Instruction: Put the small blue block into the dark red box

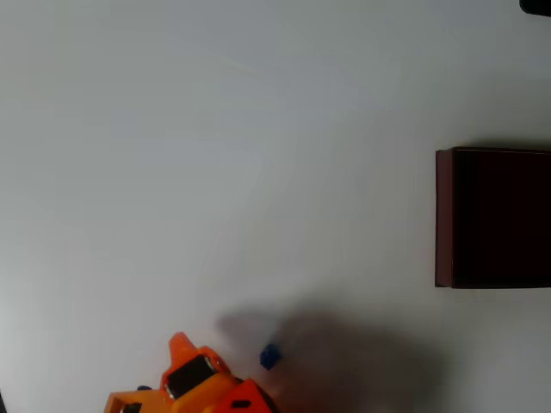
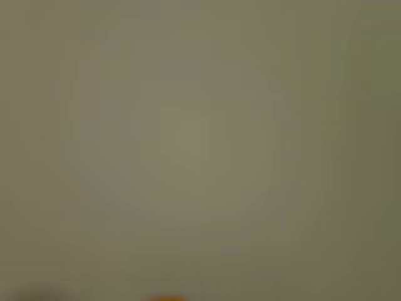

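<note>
Item: plain pale grey tabletop (image 1: 215, 155). Item: tiny bright blue cube-like block (image 1: 269, 356), lying on the tabletop near the bottom edge of the overhead view, inside a soft shadow. Item: orange two-finger gripper (image 1: 182, 347), at the bottom edge, just left of the block and apart from it; how far it stood open could not be told. Item: large rectangular box with thin dark red walls and near-black interior (image 1: 444, 215), at the right edge, well apart from the block. Wrist view: blurred grey-green.
</note>
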